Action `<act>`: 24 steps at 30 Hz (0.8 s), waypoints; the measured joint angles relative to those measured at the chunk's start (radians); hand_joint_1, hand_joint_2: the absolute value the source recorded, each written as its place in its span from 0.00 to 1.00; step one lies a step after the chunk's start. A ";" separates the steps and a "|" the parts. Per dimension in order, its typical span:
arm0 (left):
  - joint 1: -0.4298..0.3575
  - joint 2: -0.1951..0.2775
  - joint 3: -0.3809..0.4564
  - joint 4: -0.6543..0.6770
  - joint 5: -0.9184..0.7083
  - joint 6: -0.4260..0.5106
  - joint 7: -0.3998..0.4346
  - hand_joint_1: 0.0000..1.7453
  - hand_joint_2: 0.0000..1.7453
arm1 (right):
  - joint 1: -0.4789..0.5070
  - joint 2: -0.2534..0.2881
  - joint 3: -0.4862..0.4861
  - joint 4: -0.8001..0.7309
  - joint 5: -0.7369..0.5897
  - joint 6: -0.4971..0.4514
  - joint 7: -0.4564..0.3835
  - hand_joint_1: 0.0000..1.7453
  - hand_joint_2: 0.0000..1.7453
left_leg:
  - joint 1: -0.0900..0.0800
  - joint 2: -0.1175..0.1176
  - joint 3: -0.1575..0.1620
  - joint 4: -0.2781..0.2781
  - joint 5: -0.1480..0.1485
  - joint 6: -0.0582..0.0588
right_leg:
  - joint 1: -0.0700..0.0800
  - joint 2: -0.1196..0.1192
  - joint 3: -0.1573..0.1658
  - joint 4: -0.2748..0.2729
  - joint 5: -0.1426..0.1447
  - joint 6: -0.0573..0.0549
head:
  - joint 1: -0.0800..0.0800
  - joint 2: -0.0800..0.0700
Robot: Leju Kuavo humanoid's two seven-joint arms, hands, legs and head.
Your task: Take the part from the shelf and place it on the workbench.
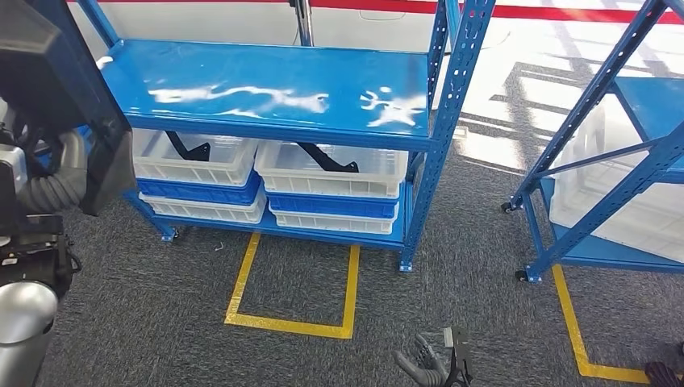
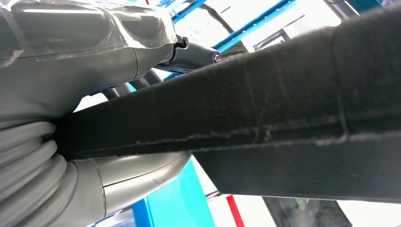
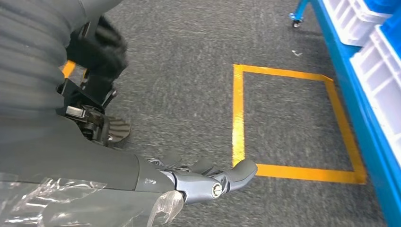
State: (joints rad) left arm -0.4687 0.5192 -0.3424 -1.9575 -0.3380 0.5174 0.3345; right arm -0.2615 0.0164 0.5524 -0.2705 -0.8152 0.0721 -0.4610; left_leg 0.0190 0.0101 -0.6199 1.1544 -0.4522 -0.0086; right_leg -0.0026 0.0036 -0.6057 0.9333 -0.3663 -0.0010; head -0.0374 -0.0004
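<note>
Left hand (image 2: 94, 118) gripped a dark part (image 2: 265, 127); right hand (image 3: 208, 182) hung empty, fingers apart. Picking looked done; next, carrying it from the shelf (image 1: 274, 89) to the counter.

My head camera looks down at the shelf (image 1: 274, 97); the right wrist camera (low, close) shares its yellow floor square (image 1: 294, 282).

A blue steel shelf (image 1: 274, 93) is standing on grey carpet (image 1: 145, 314), its top board lying bare. On its lower board, white crates (image 1: 331, 171) are sitting stacked on blue crates (image 1: 331, 203). A yellow tape rectangle (image 1: 294, 322) is lying at 6 o'clock of the shelf.
</note>
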 joint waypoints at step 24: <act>-0.004 0.002 0.002 0.003 0.074 0.006 0.040 1.00 1.00 | 0.004 -0.006 0.000 0.000 0.007 0.000 -0.001 0.00 1.00 | -0.012 -0.002 0.041 -0.183 0.039 0.025 | 0.002 -0.005 0.065 -0.006 -0.046 0.002 | 0.010 0.000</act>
State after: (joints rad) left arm -0.4729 0.5208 -0.3406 -1.9547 -0.2644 0.5238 0.3744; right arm -0.2572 0.0105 0.5524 -0.2705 -0.8083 0.0722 -0.4618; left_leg 0.0067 0.0077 -0.5793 0.9712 -0.4129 0.0165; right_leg -0.0005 -0.0013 -0.5406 0.9277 -0.4119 0.0013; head -0.0269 -0.0004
